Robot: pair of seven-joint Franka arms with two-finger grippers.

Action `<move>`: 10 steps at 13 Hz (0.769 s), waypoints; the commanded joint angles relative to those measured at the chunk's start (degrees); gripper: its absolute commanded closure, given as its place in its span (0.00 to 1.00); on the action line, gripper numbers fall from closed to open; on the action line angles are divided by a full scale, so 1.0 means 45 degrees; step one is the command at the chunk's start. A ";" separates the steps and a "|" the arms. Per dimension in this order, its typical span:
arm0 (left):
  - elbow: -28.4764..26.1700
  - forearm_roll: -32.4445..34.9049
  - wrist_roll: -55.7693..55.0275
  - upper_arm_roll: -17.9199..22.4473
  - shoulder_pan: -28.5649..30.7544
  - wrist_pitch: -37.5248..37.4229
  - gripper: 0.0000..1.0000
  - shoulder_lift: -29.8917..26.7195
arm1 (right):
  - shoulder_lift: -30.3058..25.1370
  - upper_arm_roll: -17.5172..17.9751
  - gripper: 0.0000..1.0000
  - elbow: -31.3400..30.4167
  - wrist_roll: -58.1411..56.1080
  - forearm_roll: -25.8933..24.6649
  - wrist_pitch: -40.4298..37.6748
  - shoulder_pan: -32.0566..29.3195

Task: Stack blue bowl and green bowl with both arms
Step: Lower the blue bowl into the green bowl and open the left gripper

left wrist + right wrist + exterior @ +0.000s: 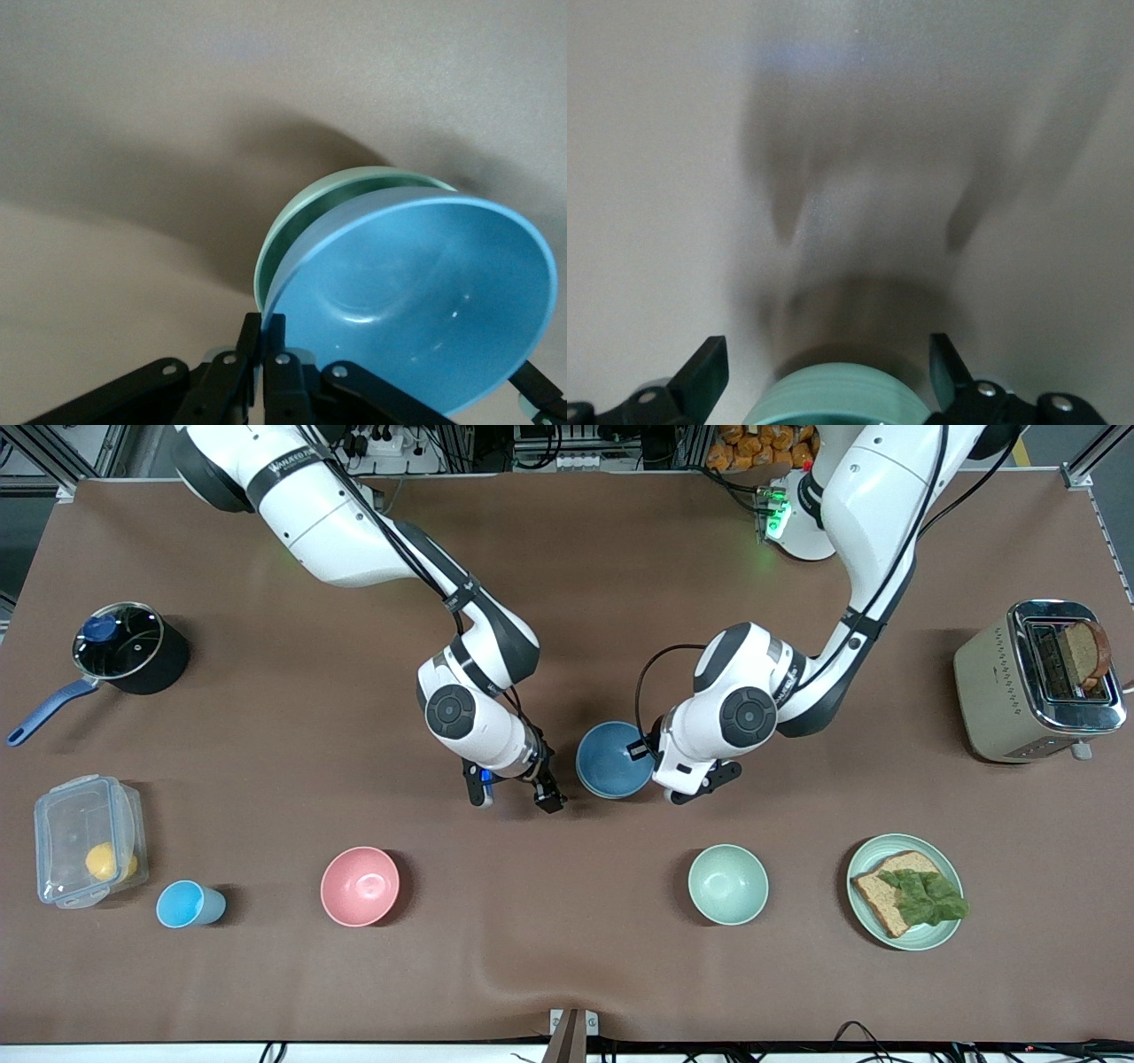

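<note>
- Green bowl [292, 232]: mostly hidden under the blue bowl [416, 301]; only a rim crescent shows in the left wrist view.
- Right wrist view: a green rim [837, 398], blurred, cut off by the frame edge.
- Left hand [640, 751]: fingertips hidden beneath its wrist in the front view.

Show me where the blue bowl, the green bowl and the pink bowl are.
blue bowl [609, 760], front view, on its glossy inside.
green bowl [306, 205], left wrist view, on the rim showing past the blue bowl.
pink bowl [359, 886], front view, on its inside.
</note>
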 commanded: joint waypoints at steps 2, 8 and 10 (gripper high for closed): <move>-0.0311 -0.0060 -0.0167 0.0072 -0.0099 0.0343 1.00 -0.0097 | 0.0069 0.0024 0.00 0.0026 0.0384 -0.0100 0.0286 0.0039; -0.0429 -0.0079 -0.0167 0.0053 -0.0196 0.0461 1.00 0.0079 | 0.0147 -0.0015 0.00 0.0046 0.0560 -0.0159 0.0364 0.0214; -0.0409 -0.0079 -0.0167 0.0053 -0.0216 0.0636 1.00 0.0157 | 0.0186 -0.0015 0.00 0.0046 0.0560 -0.0159 0.0364 0.0253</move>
